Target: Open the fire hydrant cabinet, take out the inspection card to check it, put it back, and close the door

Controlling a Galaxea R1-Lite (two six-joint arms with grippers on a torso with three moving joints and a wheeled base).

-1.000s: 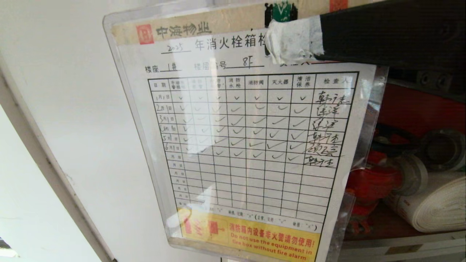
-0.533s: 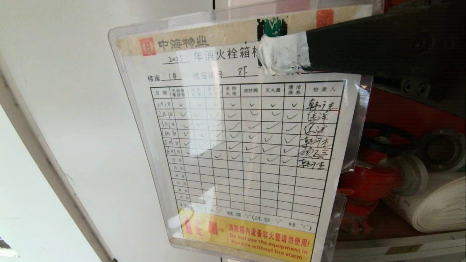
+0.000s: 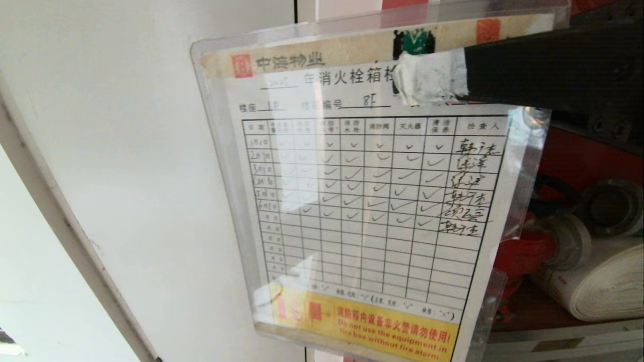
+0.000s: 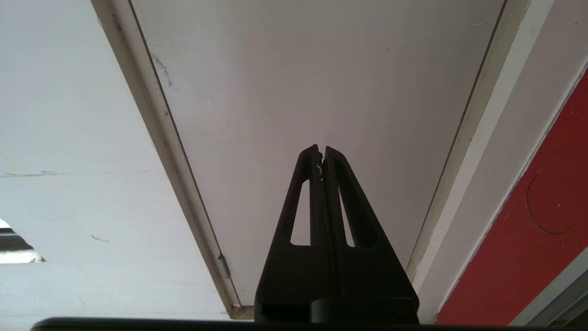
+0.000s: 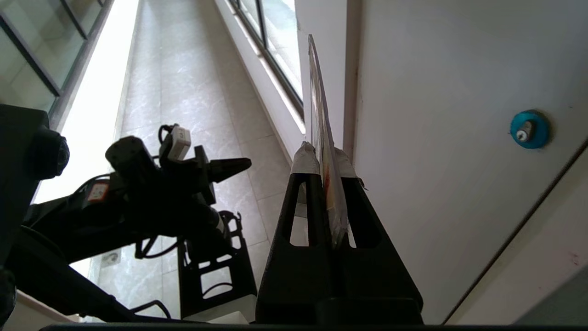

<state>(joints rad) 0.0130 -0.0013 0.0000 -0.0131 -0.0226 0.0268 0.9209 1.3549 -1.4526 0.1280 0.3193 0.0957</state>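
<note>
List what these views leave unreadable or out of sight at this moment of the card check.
- Inspection card, head view: glare washes out its left columns; the right gripper covers part of the title.
- Fire hydrant cabinet, head view: mostly hidden behind the card and arm; only the red valve and white hose show.
- Cabinet door: in no view.
- Left gripper: shut, absent from the head view.

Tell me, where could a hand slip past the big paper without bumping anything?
Left of the inspection card, in front of the plain white door, it is bare. Right of it is crowded: the right pincer pinches the card's top, and the white rolled hose and red valve sit close behind.
</note>
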